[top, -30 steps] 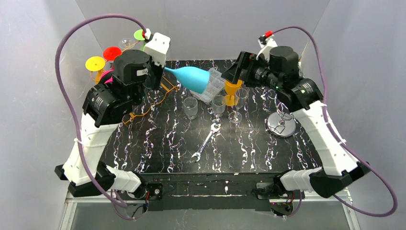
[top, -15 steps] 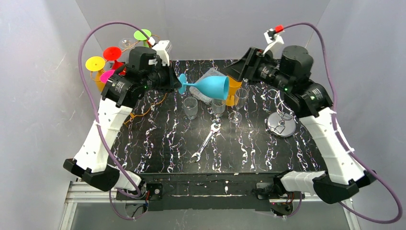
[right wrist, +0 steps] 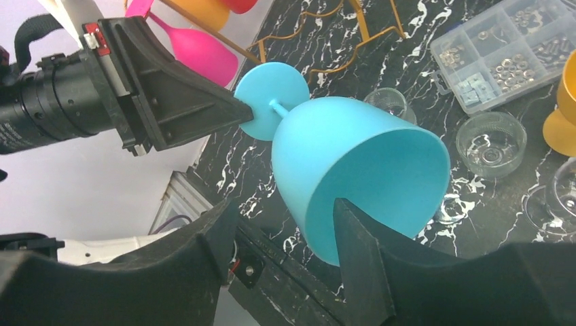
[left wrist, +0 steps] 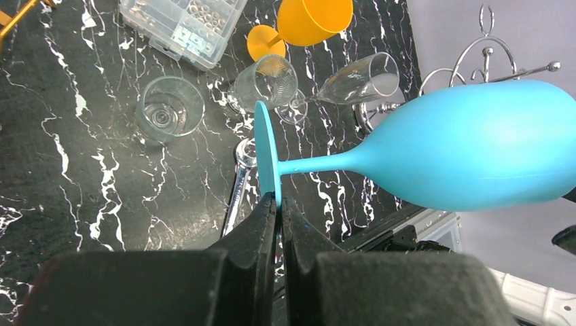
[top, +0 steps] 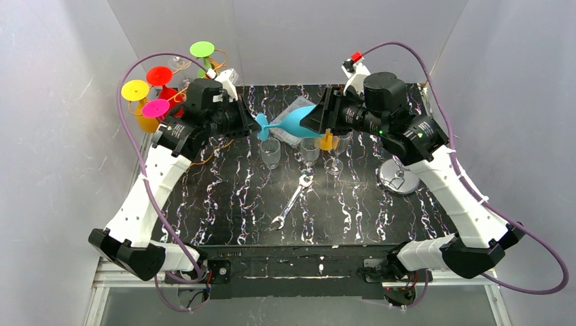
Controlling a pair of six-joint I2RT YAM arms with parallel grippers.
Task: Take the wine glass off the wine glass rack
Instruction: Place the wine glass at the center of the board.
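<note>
A blue wine glass [top: 291, 121] hangs on its side in the air above the back of the table, foot to the left and bowl to the right. My left gripper [top: 253, 123] is shut on the edge of its foot [left wrist: 266, 159]; the bowl [left wrist: 475, 149] juts out to the right in the left wrist view. My right gripper [top: 311, 119] is open at the bowl's mouth [right wrist: 353, 156], one finger [right wrist: 356, 251] inside the rim, the other outside. The gold wire rack [top: 198, 160] at the back left holds green, red, yellow and pink glasses.
Under the glass stand two clear tumblers [top: 270, 152], a champagne flute [top: 338, 146], an orange goblet [top: 328, 139] and a clear parts box [top: 303, 109]. A wrench [top: 292, 202] lies mid-table. A chrome wire stand [top: 399, 175] is at the right.
My left arm lowered the blue glass and turned it level over the table. My right gripper moved left and now straddles the bowl's rim.
</note>
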